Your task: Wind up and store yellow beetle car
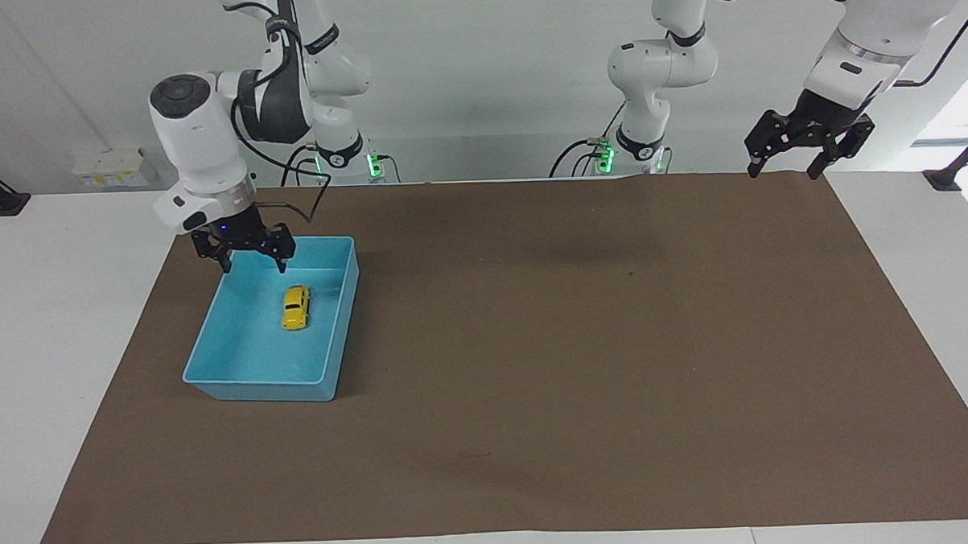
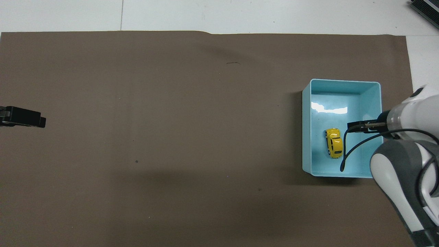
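The yellow beetle car [image 1: 296,307] [image 2: 334,143] lies on its wheels on the floor of the light blue bin [image 1: 254,389] [image 2: 344,82], free of any grip. My right gripper [image 1: 254,264] [image 2: 356,126] hangs open and empty above the bin, over the part beside the car toward the right arm's end of the table. It is well clear of the car. My left gripper [image 1: 782,169] [image 2: 24,117] waits open and empty in the air over the mat's corner at the left arm's end.
A brown mat [image 1: 535,343] covers most of the white table, and the bin stands on it at the right arm's end. A black cable [image 2: 344,154] from the right wrist dangles over the bin.
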### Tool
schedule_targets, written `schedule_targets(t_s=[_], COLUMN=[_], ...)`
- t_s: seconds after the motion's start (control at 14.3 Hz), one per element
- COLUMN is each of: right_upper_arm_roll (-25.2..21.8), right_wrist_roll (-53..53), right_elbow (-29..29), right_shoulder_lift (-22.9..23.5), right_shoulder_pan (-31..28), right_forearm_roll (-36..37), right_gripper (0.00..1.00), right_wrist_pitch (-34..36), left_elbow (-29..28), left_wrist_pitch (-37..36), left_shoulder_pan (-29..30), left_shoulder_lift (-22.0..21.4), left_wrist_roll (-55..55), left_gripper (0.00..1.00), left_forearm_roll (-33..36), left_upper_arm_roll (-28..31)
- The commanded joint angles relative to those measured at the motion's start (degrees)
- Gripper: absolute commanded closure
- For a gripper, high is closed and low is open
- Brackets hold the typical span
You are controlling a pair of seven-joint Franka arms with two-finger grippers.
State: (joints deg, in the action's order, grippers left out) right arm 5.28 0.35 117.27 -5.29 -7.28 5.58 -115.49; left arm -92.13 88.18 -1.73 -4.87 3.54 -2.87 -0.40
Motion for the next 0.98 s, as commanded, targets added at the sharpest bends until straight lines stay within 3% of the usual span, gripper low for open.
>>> schedule_targets(t_s=[0.0, 0.28, 0.77, 0.91], right_upper_arm_roll=[0.4, 0.8, 1.3, 1.4], right_wrist_roll=[-1.5, 4.1, 4.7, 4.5], right_elbow=[-5.6, -15.0, -29.2, -27.9], right_shoulder_lift=[-1.6, -0.3, 2.7, 2.2], right_shoulder_pan=[-1.2, -0.8, -0.5, 0.5], right_forearm_roll=[-1.3, -1.9, -4.6, -4.8], right_gripper=[0.0, 0.0, 0.0, 0.0], right_wrist_pitch=[7.2, 16.7, 31.4, 29.5], left_elbow=[0.1, 0.1, 0.1, 0.1], left_wrist_pitch=[-0.9, -0.9, -0.9, -0.8], left_shoulder_pan=[0.6, 0.6, 0.6, 0.6], left_shoulder_lift=[-0.6, -0.7, -0.7, -0.6], left_wrist_roll=[0.4, 0.4, 0.4, 0.4], left_gripper=[0.0, 0.0, 0.0, 0.0], left_forearm_roll=[0.9, 0.9, 0.9, 0.9], left_upper_arm_roll=[-0.4, -0.4, -0.3, -0.4])
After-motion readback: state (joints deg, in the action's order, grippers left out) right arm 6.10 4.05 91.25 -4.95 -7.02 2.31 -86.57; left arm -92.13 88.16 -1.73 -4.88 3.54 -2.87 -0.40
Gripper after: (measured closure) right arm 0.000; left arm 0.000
